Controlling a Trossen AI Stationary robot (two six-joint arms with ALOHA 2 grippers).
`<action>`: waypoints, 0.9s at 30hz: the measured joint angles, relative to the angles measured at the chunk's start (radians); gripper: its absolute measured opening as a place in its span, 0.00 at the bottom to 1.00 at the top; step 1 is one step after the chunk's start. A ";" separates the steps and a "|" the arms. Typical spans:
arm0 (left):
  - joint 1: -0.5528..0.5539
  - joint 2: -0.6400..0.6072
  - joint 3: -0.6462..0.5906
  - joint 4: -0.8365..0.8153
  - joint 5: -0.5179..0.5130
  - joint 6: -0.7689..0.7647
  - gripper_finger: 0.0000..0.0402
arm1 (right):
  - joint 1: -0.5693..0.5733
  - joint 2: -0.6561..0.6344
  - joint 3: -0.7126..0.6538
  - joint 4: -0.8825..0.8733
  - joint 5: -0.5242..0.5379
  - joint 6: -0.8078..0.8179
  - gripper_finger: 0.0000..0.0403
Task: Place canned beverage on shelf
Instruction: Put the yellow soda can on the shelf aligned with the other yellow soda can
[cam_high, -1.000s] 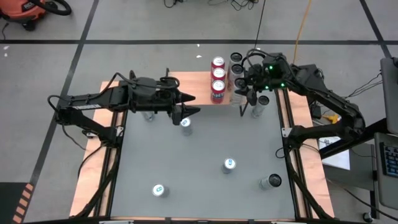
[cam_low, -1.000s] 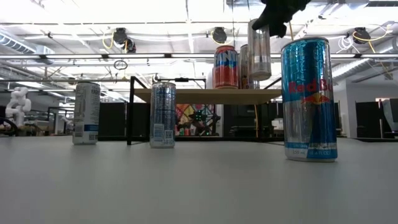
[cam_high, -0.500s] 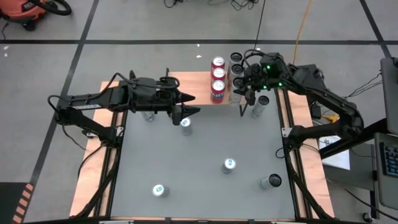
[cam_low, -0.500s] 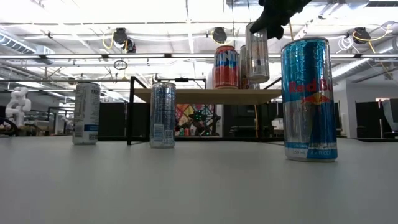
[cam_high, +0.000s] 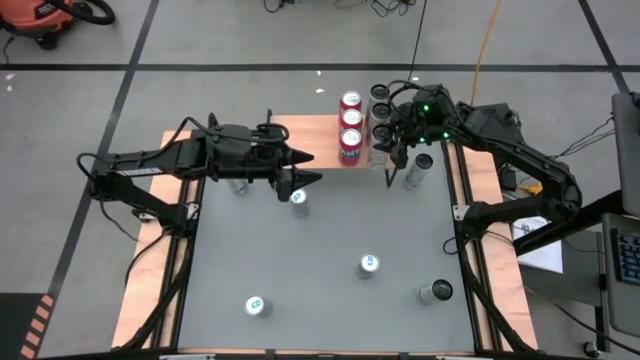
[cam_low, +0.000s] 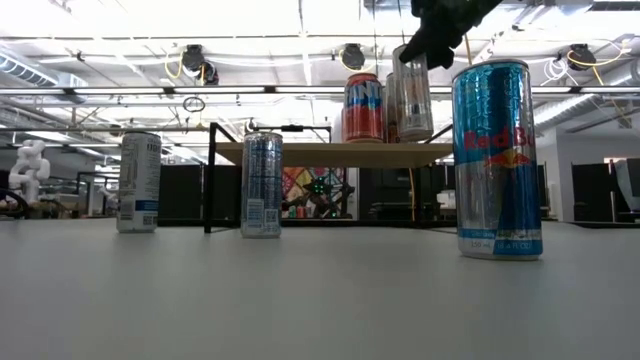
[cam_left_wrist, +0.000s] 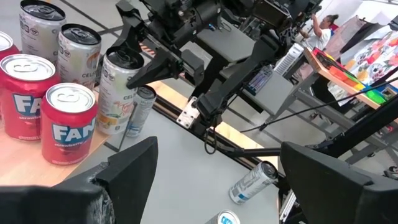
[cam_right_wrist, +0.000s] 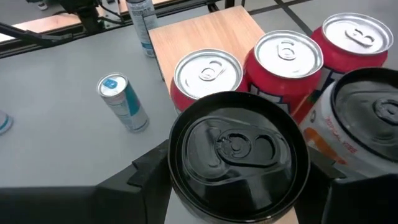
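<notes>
The small low shelf (cam_high: 322, 140), a light rectangular wooden top on thin black metal legs, stands at the far edge of the matte grey table (cam_high: 320, 260). On its board sit three glossy red cylindrical cans (cam_high: 350, 126) with silver lids in a row, and beside them pale white cans with black lids (cam_left_wrist: 79, 48). The right gripper (cam_right_wrist: 239, 163) is clamped around a tall slim white can with a black lid and pull tab (cam_right_wrist: 238, 152), one dark finger on each side of its rim. In the low view this can (cam_low: 413, 92) hangs upright over the right end of the shelf top, close beside a red can; whether its base touches the board cannot be told. The left gripper (cam_high: 310, 170) hovers above the table near a slim silver can with a blue-and-white lid (cam_high: 299, 200), its two blunt dark fingers (cam_left_wrist: 134, 171) spread apart with nothing between them. Other slim metal cans stand scattered on the table: a blue-and-silver one (cam_low: 497, 160) nearest the low camera, two with blue-marked lids (cam_high: 369, 265), and a dark-topped one (cam_high: 434, 292) near the right rail.
</notes>
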 joint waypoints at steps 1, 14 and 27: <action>0.000 0.000 0.000 0.000 0.000 0.000 0.84 | 0.000 0.000 0.000 0.001 0.000 0.000 0.54; 0.000 0.000 0.000 0.000 0.000 -0.001 0.84 | 0.000 0.027 0.002 -0.032 -0.004 0.004 0.54; 0.000 0.000 0.000 0.000 0.023 -0.008 0.84 | 0.000 0.024 0.002 -0.041 0.019 0.008 0.58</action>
